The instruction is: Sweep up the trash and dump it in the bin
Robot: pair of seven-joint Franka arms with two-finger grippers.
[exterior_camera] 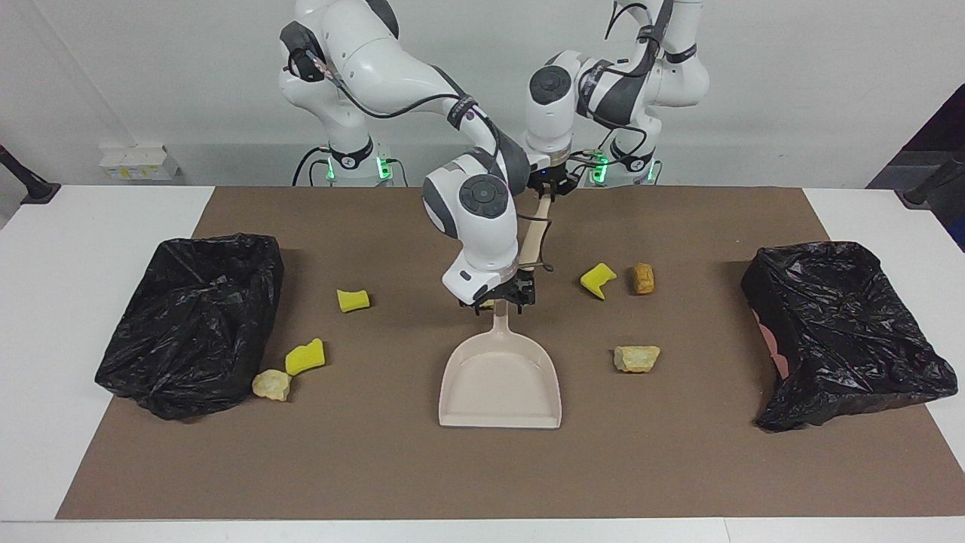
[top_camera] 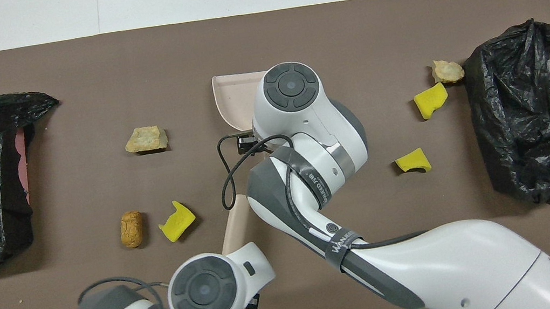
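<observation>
A beige dustpan lies mid-mat with its handle pointing toward the robots. My right gripper is down at the end of that handle, and its arm covers most of the pan from above. My left gripper is shut on the top of the beige brush handle, which hangs tilted above the mat. Trash lies scattered: yellow scraps and tan chunks. One more tan chunk by the pan handle is mostly hidden under the right gripper.
Two bins lined with black bags stand at the ends of the brown mat, one at the right arm's end and one at the left arm's end. White table borders the mat.
</observation>
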